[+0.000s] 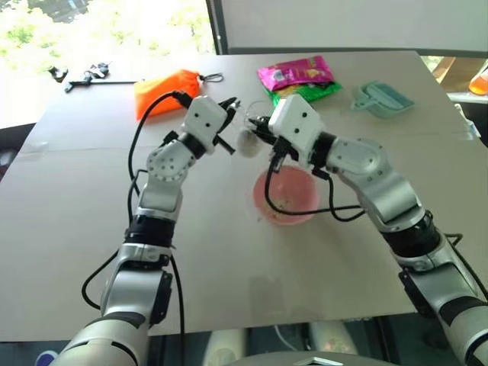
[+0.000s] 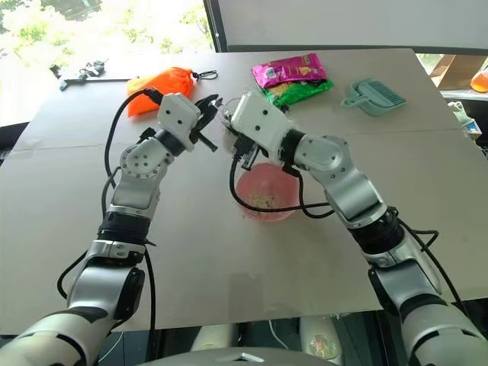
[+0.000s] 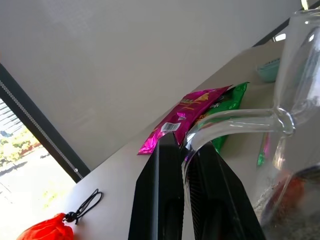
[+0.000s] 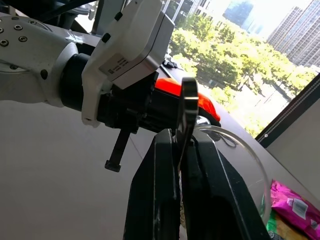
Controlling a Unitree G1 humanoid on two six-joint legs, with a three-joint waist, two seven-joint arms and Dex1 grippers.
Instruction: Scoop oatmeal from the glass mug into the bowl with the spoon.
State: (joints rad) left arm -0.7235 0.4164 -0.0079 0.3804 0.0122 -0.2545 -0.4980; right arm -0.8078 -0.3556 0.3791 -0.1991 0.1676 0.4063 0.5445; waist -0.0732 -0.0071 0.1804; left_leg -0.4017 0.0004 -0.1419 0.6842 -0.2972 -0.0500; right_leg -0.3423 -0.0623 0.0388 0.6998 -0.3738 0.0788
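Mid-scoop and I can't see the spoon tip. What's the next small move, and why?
Probably dip the spoon down into the mug. The right gripper pinches its handle at the mug's rim, the left gripper holds the mug above the table beside the bowl.

Orange pouch (image 1: 164,91), snack packets (image 1: 299,77) (teal dustpan (image 1: 381,98))

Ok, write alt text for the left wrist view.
The left gripper is shut on the handle of the glass mug, held above the table. Behind lie pink and green snack packets and an orange pouch.
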